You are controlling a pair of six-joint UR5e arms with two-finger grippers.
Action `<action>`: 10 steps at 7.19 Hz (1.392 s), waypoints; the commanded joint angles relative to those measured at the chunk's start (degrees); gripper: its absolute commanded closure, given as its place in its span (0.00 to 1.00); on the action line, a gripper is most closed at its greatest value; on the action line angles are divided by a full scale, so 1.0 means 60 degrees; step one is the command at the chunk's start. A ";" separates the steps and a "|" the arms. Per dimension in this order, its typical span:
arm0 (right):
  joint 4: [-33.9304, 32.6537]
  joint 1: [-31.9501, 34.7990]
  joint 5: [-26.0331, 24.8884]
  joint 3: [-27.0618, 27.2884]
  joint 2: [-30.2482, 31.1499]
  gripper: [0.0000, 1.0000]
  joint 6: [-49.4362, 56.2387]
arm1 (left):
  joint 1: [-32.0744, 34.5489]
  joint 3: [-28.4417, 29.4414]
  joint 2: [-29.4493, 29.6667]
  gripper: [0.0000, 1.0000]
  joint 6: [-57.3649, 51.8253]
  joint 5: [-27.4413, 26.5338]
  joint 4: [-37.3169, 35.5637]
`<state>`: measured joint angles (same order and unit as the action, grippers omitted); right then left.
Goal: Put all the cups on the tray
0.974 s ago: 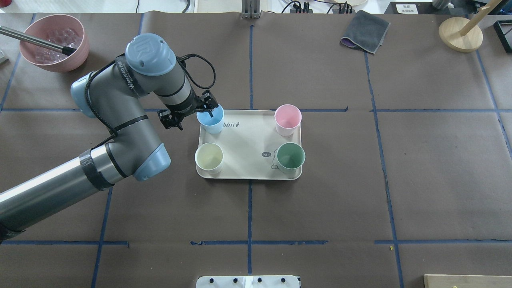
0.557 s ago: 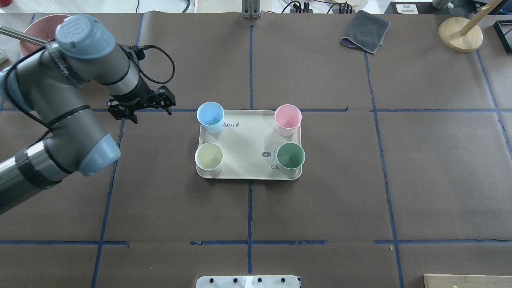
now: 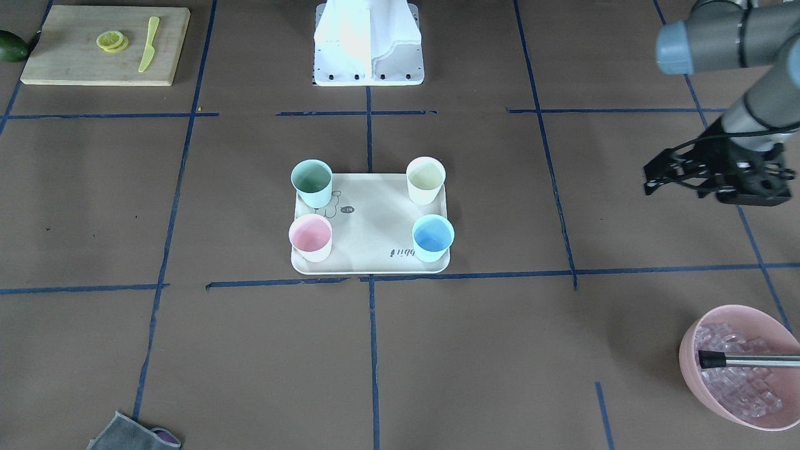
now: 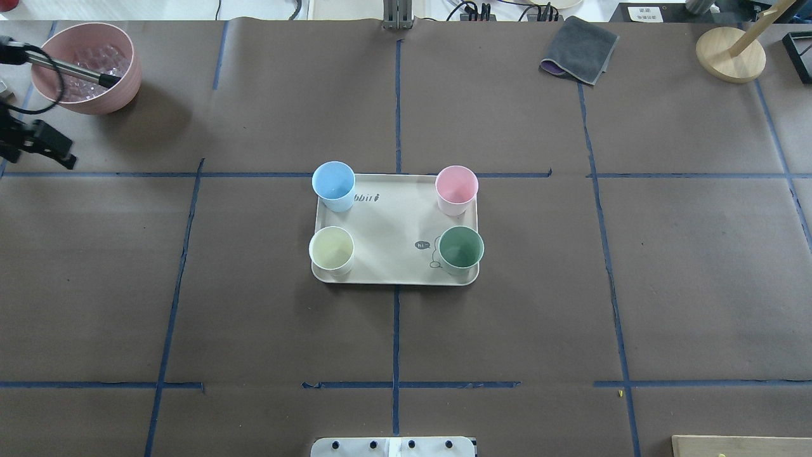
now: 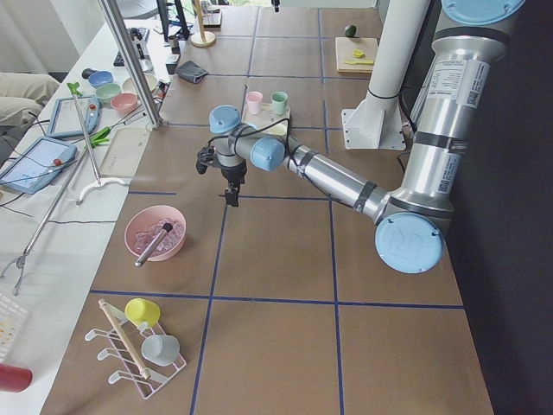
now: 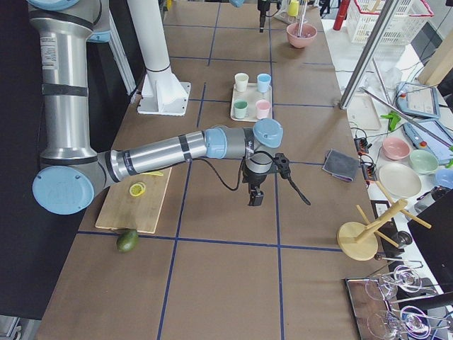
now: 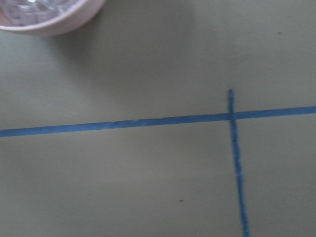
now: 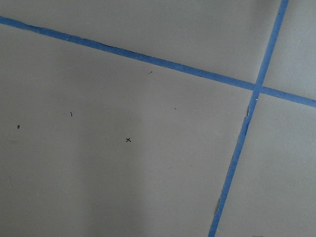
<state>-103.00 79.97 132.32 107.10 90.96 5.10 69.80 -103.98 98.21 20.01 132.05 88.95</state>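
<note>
- On tray [image 4: 393, 222] corners, upright: blue cup [image 4: 333, 184] far left, pink cup [image 4: 456, 188] far right, cream cup [image 4: 331, 249] near left, green cup [image 4: 461, 249] near right.
- Left gripper [image 3: 648, 180]: spread, empty, well left of tray.
- Right gripper [image 6: 253, 198]: spread.

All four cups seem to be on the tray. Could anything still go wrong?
The blue cup stands right at the tray's corner rim, so a nudge might tip it off. The left gripper hangs near the pink bowl and its protruding metal handle; a careless swing could knock them.

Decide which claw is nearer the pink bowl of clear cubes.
Left. The left claw hangs close by the bowl; the right claw is far off, beyond the tray.
</note>
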 commanded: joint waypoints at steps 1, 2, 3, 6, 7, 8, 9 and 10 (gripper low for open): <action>-0.0001 0.0089 0.0036 -0.0008 0.0103 0.00 0.0000 | 0.2012 0.0817 -0.0853 0.00 -0.3413 0.0592 -0.0030; -0.0001 0.0089 0.0051 0.0007 0.0133 0.00 0.0015 | 0.2483 0.0967 -0.1145 0.00 -0.3699 0.0623 -0.0031; -0.0001 0.0089 0.0051 0.0007 0.0147 0.00 0.0015 | 0.2589 0.0939 -0.1612 0.00 -0.3730 0.0667 -0.0031; 0.0014 0.0074 0.0080 0.0050 0.0308 0.00 0.0044 | 0.2590 0.1348 -0.1954 0.00 -0.3599 0.0580 -0.0031; 0.0014 0.0074 0.0124 0.0065 0.0338 0.00 0.0044 | 0.2590 0.1523 -0.1939 0.00 -0.3613 0.0638 -0.0031; 0.0014 0.0074 0.0139 0.0065 0.0338 0.00 0.0044 | 0.2605 0.1539 -0.1953 0.00 -0.3614 0.0638 -0.0016; 0.0014 0.0074 0.0139 0.0022 0.0338 0.00 0.0044 | 0.2605 0.1482 -0.2099 0.00 -0.3614 0.0522 -0.0001; 0.0014 0.0074 0.0139 0.0050 0.0338 0.00 0.0030 | 0.2590 0.1481 -0.2115 0.00 -0.3614 0.0463 -0.0016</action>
<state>-102.92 80.42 133.13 107.36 92.97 5.34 85.39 -95.06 85.89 -1.67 135.31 88.88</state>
